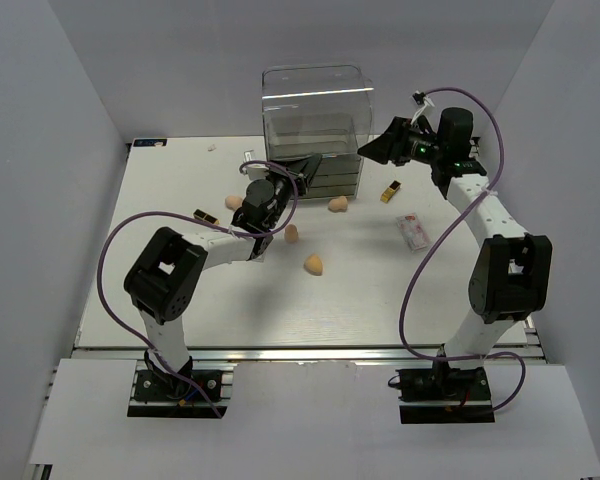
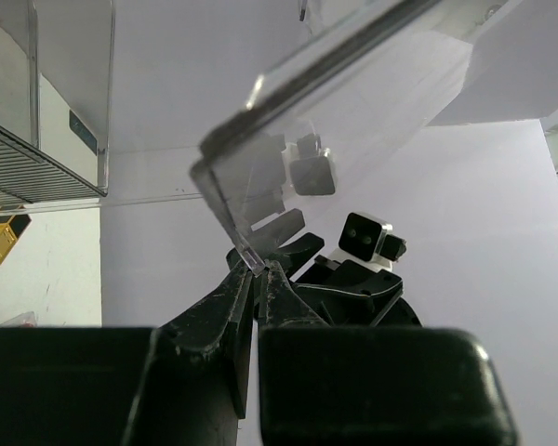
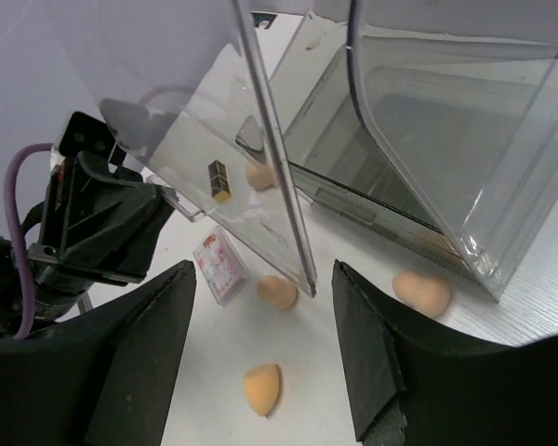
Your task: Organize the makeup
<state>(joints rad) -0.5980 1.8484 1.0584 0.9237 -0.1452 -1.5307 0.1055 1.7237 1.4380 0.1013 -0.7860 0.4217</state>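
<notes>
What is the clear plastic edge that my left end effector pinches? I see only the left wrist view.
Observer: It is a clear lid. The right wrist view shows it tilted in front of the drawer box, with the left end effector shut on one corner.
Operator: Where are the sponges?
Observer: Four peach sponges lie loose on the table, nearer to the arms than the box.
Operator: And the right arm?
Observer: The right end effector is open beside the box's right side, gripping nothing.
</notes>
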